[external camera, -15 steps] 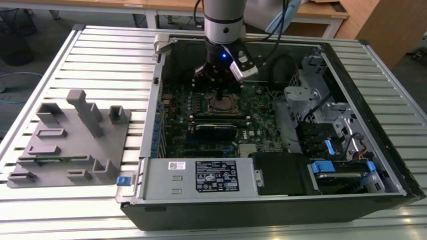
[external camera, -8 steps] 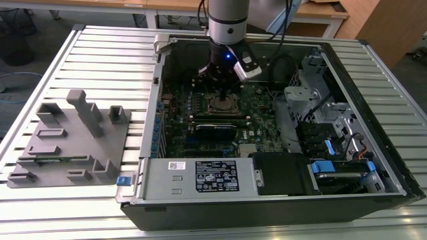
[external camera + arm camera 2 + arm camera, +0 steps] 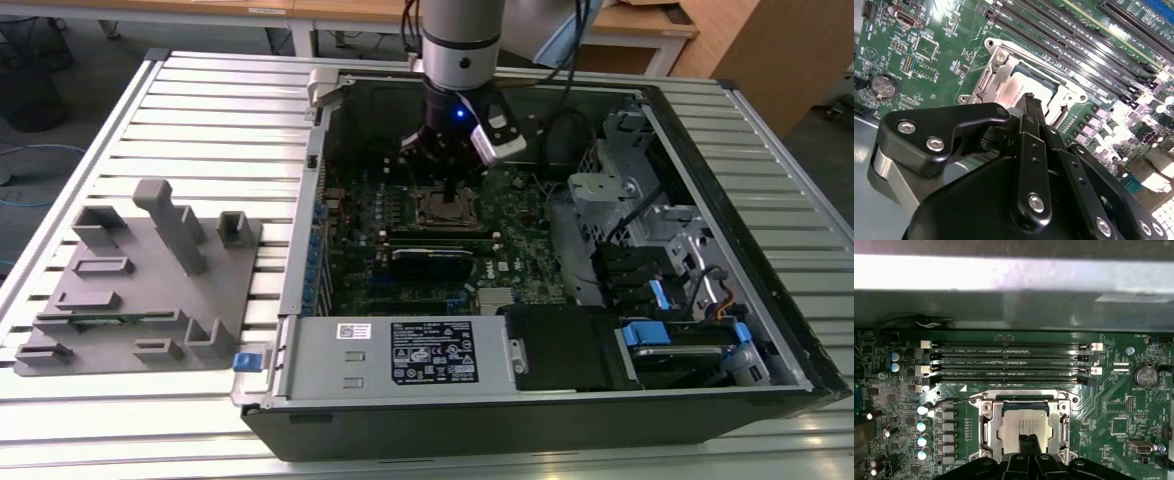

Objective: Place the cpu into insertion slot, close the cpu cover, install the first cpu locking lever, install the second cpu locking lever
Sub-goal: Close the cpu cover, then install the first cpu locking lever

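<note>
Silver-grey arm (image 3: 461, 35), a smooth round cylinder link. Below it a black wrist section with a small blue light (image 3: 458, 112) lit. White-grey boxy camera block (image 3: 498, 142) mounted on the wrist's side. Black cables (image 3: 578, 28) run up behind the link. All-black gripper (image 3: 1030, 102) with a glossy moulded body and flat, round-ended linkage bars on either side. Silver screws (image 3: 1036, 201) sit at the pivots, some with hex sockets. Brushed silvery collar (image 3: 888, 172) at the body's base. Thin black fingers (image 3: 1023, 449), straight-sided and narrow; in the second wrist view small dark holes run down the bars behind them.
</note>
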